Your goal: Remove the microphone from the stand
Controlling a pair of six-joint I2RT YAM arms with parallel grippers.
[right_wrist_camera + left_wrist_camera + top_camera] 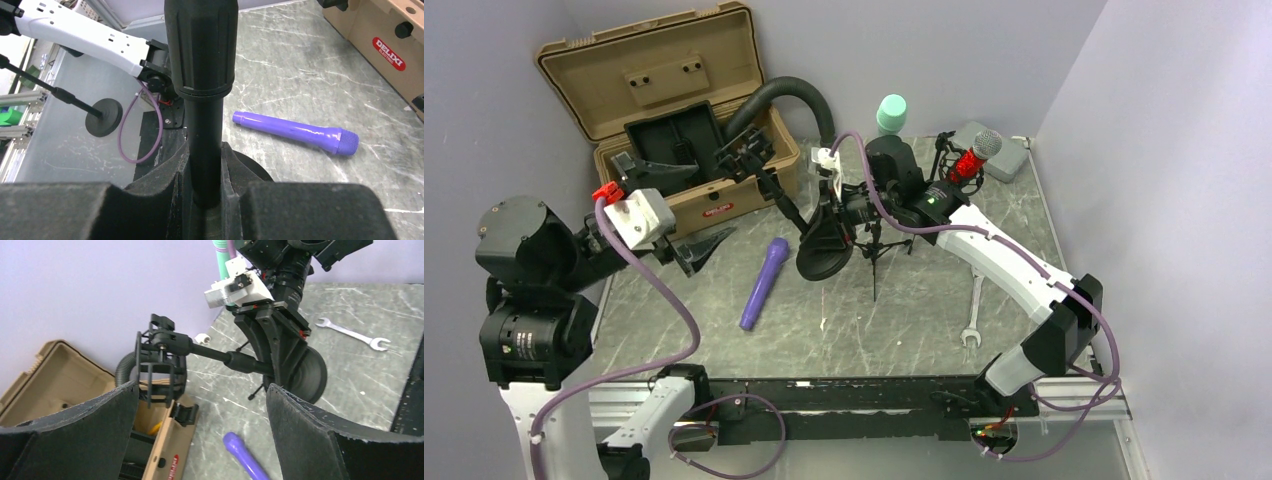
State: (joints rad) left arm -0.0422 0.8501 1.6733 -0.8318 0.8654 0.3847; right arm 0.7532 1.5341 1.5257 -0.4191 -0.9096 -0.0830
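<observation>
On table point(904, 320): microphone point(763, 283) | right gripper point(205, 200) clamps stand pole point(200, 75) — base point(824, 255) part-hidden | left gripper point(200, 405) agape, empty

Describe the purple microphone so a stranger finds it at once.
Find the open tan case at the table's far left. In front of it, on the grey tabletop, lies the purple microphone. It lies flat and loose, whereas the red microphone sits mounted at the back right.
</observation>
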